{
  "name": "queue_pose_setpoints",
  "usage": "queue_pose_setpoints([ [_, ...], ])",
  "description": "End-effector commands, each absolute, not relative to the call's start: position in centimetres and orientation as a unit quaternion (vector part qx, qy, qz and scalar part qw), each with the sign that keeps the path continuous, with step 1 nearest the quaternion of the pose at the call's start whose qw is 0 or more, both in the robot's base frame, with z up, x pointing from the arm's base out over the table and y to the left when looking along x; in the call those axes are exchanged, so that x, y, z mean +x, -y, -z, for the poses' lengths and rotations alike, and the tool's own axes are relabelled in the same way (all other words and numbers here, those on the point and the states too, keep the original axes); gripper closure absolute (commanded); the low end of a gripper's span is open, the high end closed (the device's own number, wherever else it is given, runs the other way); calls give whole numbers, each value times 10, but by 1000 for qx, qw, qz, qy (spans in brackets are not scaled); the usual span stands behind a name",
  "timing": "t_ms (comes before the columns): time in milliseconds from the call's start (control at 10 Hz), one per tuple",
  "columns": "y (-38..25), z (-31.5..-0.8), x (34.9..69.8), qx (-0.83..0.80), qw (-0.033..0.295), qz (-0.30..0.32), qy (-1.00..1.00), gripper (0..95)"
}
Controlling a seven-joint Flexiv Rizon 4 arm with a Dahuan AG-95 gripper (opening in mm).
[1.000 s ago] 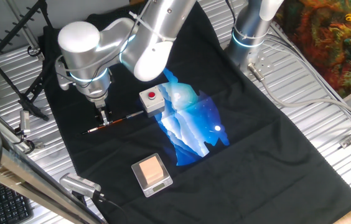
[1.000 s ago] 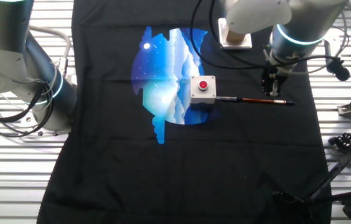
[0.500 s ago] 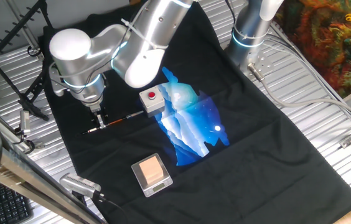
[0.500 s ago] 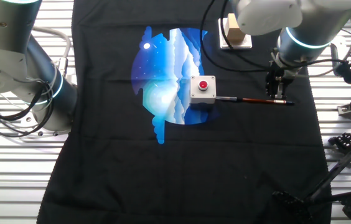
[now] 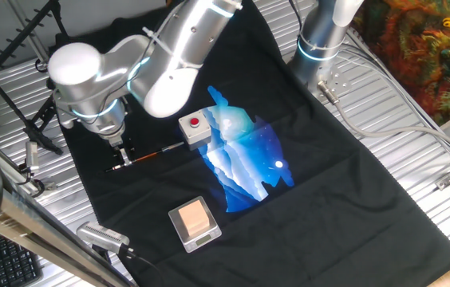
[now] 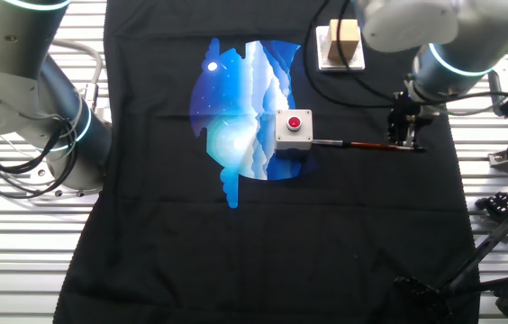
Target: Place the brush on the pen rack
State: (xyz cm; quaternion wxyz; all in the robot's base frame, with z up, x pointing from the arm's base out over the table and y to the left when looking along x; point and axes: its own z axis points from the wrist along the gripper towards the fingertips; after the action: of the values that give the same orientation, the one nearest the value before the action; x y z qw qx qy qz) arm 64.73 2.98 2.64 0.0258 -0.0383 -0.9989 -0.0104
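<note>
One fixed view shows the gripper (image 5: pixel 124 153) straddling the brush (image 5: pixel 147 154) near its dark end, fingers seemingly apart, grip unclear

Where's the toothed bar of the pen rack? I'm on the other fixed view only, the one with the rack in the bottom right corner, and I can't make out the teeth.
Observer: In one fixed view, the pen rack stands on the ribbed slats just off the black cloth. Its toothed bar slants up to the right.
Operator: Is the gripper between the rack and the red button box?
Observer: Yes. In that view the gripper is down at the rack-side end of the brush. The button box is at the brush's other end.
</note>
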Motion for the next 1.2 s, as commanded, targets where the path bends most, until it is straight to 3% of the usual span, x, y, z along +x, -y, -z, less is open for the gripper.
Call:
queue_pose_setpoints([
  [100,-30,-26,647,-37,41,9,998,950],
  [1200,-25,-23,643,-28,53,8,998,950],
])
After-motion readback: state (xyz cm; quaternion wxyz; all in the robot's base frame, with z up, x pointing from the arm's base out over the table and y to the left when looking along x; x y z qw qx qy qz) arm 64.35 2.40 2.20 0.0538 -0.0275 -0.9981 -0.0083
